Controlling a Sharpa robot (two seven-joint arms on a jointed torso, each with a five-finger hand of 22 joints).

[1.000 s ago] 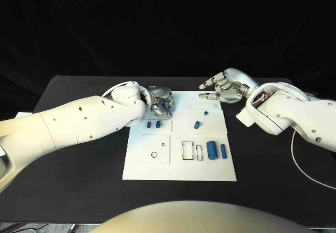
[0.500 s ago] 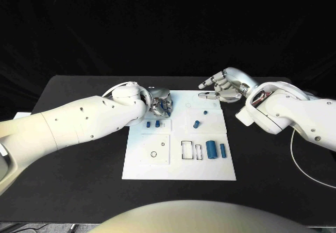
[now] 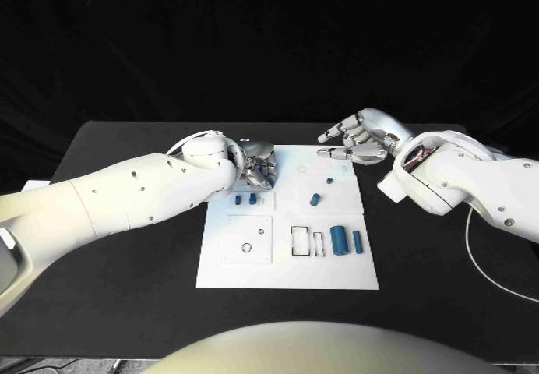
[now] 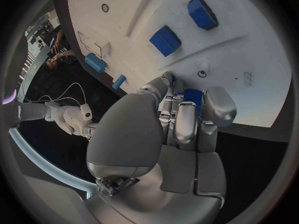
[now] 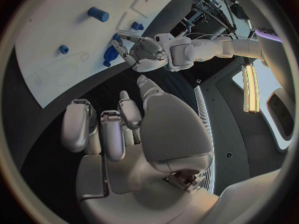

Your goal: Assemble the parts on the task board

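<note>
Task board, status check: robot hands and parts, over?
Left robot hand at task board's far left corner, fingers curled round a blue part. Right robot hand hovers open past far right corner. Nothing in the way.

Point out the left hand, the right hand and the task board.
left hand (image 3: 257,162), head view, on the silver fingers curled over the board's far left corner.
right hand (image 3: 357,140), head view, middle of the silver hand.
task board (image 3: 290,271), head view, bare near part.
</note>
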